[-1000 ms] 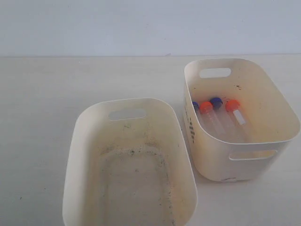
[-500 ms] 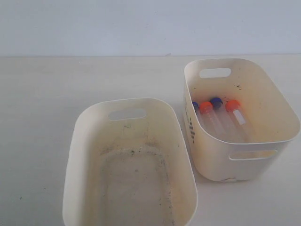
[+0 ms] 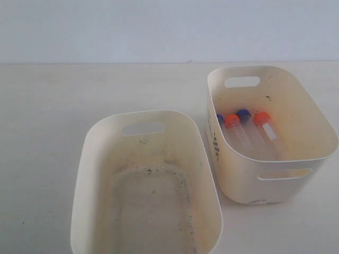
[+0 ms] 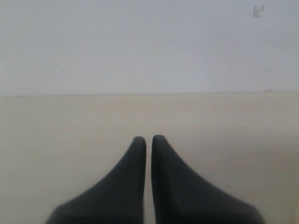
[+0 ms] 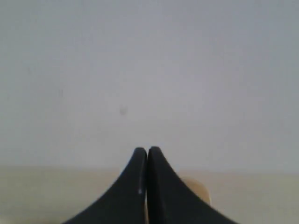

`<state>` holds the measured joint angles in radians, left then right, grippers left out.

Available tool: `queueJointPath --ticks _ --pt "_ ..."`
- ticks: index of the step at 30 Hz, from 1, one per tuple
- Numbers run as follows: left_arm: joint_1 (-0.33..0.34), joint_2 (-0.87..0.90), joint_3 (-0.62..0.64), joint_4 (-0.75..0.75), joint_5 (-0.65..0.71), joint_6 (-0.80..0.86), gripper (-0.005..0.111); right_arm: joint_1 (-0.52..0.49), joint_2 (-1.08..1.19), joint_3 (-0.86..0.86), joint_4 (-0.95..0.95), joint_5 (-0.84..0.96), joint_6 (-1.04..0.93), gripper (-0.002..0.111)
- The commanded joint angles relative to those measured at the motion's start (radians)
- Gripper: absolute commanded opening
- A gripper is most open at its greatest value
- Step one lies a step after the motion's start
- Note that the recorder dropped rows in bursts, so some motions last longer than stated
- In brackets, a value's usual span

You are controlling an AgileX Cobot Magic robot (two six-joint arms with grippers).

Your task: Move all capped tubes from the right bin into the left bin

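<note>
The right bin [image 3: 239, 180], cream with dark print on its side, stands at the right of the exterior view. Several capped tubes lie side by side on its floor: two with orange caps [image 3: 231, 120] [image 3: 261, 118] and two with blue caps [image 3: 243, 115] [image 3: 219, 119], the leftmost half hidden by the bin wall. The left bin [image 3: 95, 153], its floor grimy with black specks, holds nothing. Neither gripper shows in the exterior view. In the wrist views, my left gripper [image 4: 148, 138] and my right gripper [image 5: 147, 149] are shut on nothing, above the table.
The two bins stand close together on a pale beige table [image 3: 47, 116], with a plain light wall behind it. A bit of cream rim [image 5: 200, 190] shows behind the right gripper's fingers; I cannot tell which bin it belongs to.
</note>
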<state>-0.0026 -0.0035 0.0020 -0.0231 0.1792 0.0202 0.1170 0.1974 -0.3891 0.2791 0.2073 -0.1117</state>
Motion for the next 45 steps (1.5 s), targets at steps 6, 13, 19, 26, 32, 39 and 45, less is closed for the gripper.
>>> queueJointPath --ticks 6,13,19,26,32,39,45 --pt "-0.007 0.004 -0.002 -0.003 -0.007 -0.004 0.004 -0.007 0.144 -0.020 0.003 0.386 0.006 0.000" --pt "-0.007 0.004 -0.002 -0.003 -0.007 -0.004 0.004 -0.007 0.144 -0.020 0.007 0.343 -0.035 0.000" --pt "-0.007 0.004 -0.002 -0.003 -0.007 -0.004 0.004 -0.007 0.229 -0.132 -0.001 0.456 -0.020 0.000" --pt "-0.007 0.004 -0.002 -0.003 -0.007 -0.004 0.004 -0.007 0.484 -0.380 -0.043 0.601 -0.044 0.000" --pt "-0.007 0.004 -0.002 -0.003 -0.007 -0.004 0.004 0.011 0.686 -0.464 -0.039 0.660 -0.050 0.000" --pt "-0.007 0.004 -0.002 -0.003 -0.007 -0.004 0.004 0.046 0.860 -0.532 -0.042 0.653 -0.052 0.038" --pt "-0.007 0.004 -0.002 -0.003 -0.007 -0.004 0.004 0.046 1.004 -0.637 -0.041 0.688 -0.021 0.045"
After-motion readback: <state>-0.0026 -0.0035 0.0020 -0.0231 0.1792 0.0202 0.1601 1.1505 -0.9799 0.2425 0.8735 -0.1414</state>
